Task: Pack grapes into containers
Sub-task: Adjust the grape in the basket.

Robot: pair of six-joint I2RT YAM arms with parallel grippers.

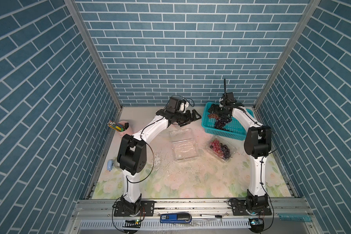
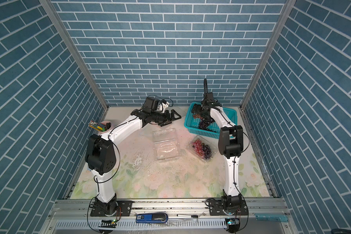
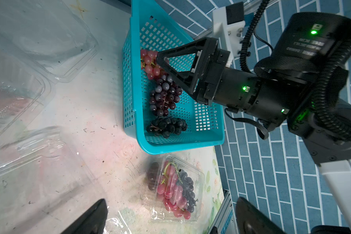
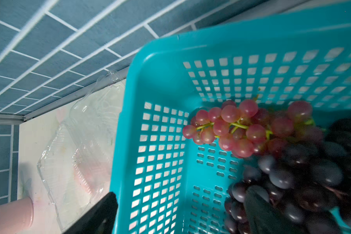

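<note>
My right gripper (image 3: 165, 65) stands wide open above the teal basket (image 3: 182, 145), closed on nothing. Three bunches lie beneath it. A red bunch (image 4: 231, 125) sits just ahead of its tips and a dark purple bunch (image 3: 164, 97) directly beneath them. One finger (image 4: 261, 208) is seen across the dark berries, though I cannot tell from the right wrist view whether it actually touches. A nearly black bunch (image 3: 167, 125) lies further back from the tips, at the basket's end nearer the arm's base. My left gripper (image 1: 193, 118) is spread just as wide and carries nothing. It hovers above the table (image 1: 170, 182) with its tips pointing at the basket, just short of its wall and apart from it. Below and a little to the near side of that gripper lies an open, empty container (image 1: 185, 151), its lid folded back flat. Beyond it from the left gripper, and well to the near side of the right gripper, a second container (image 3: 157, 212) sits just beside the basket's near wall. It holds packed grapes (image 3: 174, 188), red and dark together. In the left wrist view more clear plastic shows blurred close to the lens, and I cannot make out a separate box in it. A pink pen cup (image 1: 123, 126) stands well to the left of the left gripper.
</note>
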